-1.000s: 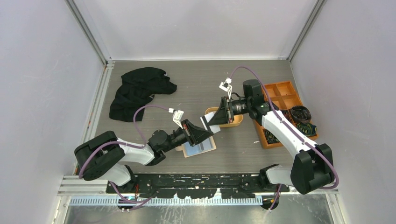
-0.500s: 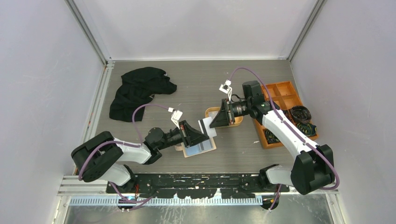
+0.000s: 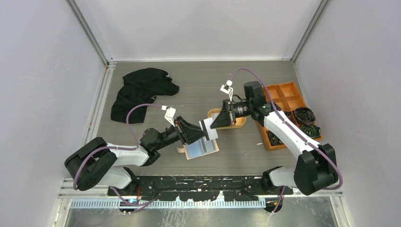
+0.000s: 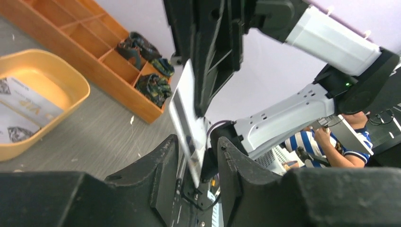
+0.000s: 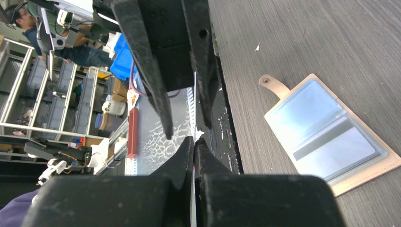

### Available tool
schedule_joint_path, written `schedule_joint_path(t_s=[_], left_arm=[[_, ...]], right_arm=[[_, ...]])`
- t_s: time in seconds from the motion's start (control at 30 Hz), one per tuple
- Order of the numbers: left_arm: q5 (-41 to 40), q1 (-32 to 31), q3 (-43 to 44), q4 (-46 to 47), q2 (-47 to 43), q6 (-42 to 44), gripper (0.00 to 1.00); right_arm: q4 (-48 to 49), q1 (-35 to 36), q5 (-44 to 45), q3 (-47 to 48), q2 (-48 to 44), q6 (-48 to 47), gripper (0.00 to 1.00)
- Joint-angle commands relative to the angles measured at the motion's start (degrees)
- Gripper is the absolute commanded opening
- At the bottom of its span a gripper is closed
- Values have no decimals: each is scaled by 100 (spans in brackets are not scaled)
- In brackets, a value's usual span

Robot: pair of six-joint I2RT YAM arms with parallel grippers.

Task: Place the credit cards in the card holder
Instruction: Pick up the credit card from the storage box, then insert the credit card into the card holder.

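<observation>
One card (image 3: 208, 129) in mid-air: right fingers (image 5: 177, 170) clamped on it, left fingers (image 4: 161, 165) parted around it. Not yet inserted: holder (image 3: 201, 149) lies open on worktop (image 3: 246, 151) just below. More cards (image 4: 28, 101) lie in tray (image 4: 71, 78).

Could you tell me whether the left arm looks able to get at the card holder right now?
Probably yes: the card holder lies open and uncovered just below the left gripper, though the card pinched by the right gripper stands between its fingers.

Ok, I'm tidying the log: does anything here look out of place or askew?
Nothing spilled or damaged. Only a crumpled black cloth lies far left, away from the open card holder and the orange tray.
</observation>
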Motion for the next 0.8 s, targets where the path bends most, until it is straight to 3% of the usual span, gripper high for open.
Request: schedule_joint_path(t_s=[0.0, 0.07, 0.1, 0.13, 0.17, 0.23, 0.27, 0.3, 0.33, 0.37, 0.43, 0.47, 0.57, 0.67, 0.77], left_arm=[[-192, 61, 79, 404, -348, 85, 36], [-192, 64, 171, 220, -380, 110, 33], [-166, 66, 219, 131, -370, 135, 26], [-131, 69, 270, 49, -356, 153, 9], [-77, 81, 321, -22, -332, 156, 1], [25, 130, 279, -67, -338, 133, 0], [100, 224, 190, -109, -398, 75, 0], [175, 364, 54, -193, -505, -11, 0], [270, 603, -83, -358, -664, -135, 0], [406, 811, -194, -673, -858, -276, 0], [743, 1053, -210, -1754, -1336, -405, 0], [822, 1068, -108, -2856, -1706, -341, 0], [554, 1065, 178, -5110, -2448, -100, 0], [-39, 1063, 129, -6177, -3038, -177, 0], [-541, 1057, -79, -6491, -3364, -421, 0]], right_arm=[[352, 112, -142, -28, 40, 152, 1], [359, 136, -127, -42, 45, 138, 1], [365, 142, -124, -47, 40, 132, 1], [366, 155, -120, -47, 40, 128, 1], [361, 157, -128, -55, 36, 120, 1], [279, 150, -77, -25, 9, 16, 15], [-54, 136, 15, 133, -15, -415, 26], [-813, 121, 235, 410, -63, -1339, 34], [-2177, 124, 716, 701, -97, -2512, 42], [-2783, 135, 1077, 877, -141, -3444, 46], [-3069, 139, 1870, 753, -414, -4414, 55], [-3106, 139, 2101, 515, -547, -5283, 55], [-2759, 311, 2839, -367, -979, -6685, 62], [-2433, 731, 3596, -772, -871, -7225, 61], [-2390, 1252, 4160, -629, -275, -7244, 46]])
